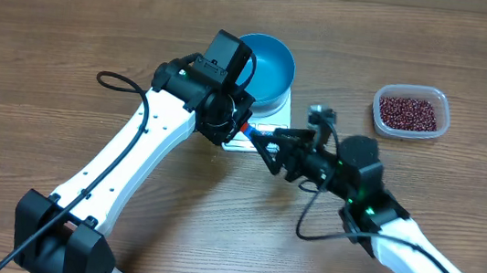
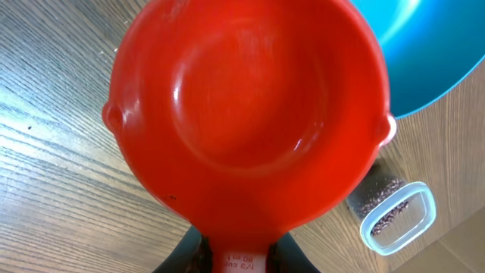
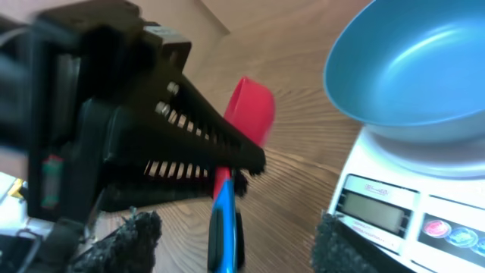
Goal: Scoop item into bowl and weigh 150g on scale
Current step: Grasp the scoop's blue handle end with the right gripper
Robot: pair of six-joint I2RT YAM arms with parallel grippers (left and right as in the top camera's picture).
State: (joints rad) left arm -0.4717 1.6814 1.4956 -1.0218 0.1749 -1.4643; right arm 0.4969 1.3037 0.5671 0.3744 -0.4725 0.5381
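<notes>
The left gripper (image 2: 241,258) is pinching the handle of the red scoop (image 2: 246,114) between its jaws. The right gripper (image 3: 235,243) is hovering at the blue end of this handle, its jaws spread on both sides without touching. The blue bowl (image 1: 270,61) is sitting on the white scale (image 3: 409,205). The beans (image 1: 409,111) are lying in a clear tub (image 1: 444,109) on the desk (image 1: 54,23), well apart from the bowl.

Spotting a clear plastic tub (image 1: 411,111) resting on the wooden table (image 1: 52,41); well left of that tub, catching a glossy red scoop (image 2: 242,114) with blue-tipped handle.
</notes>
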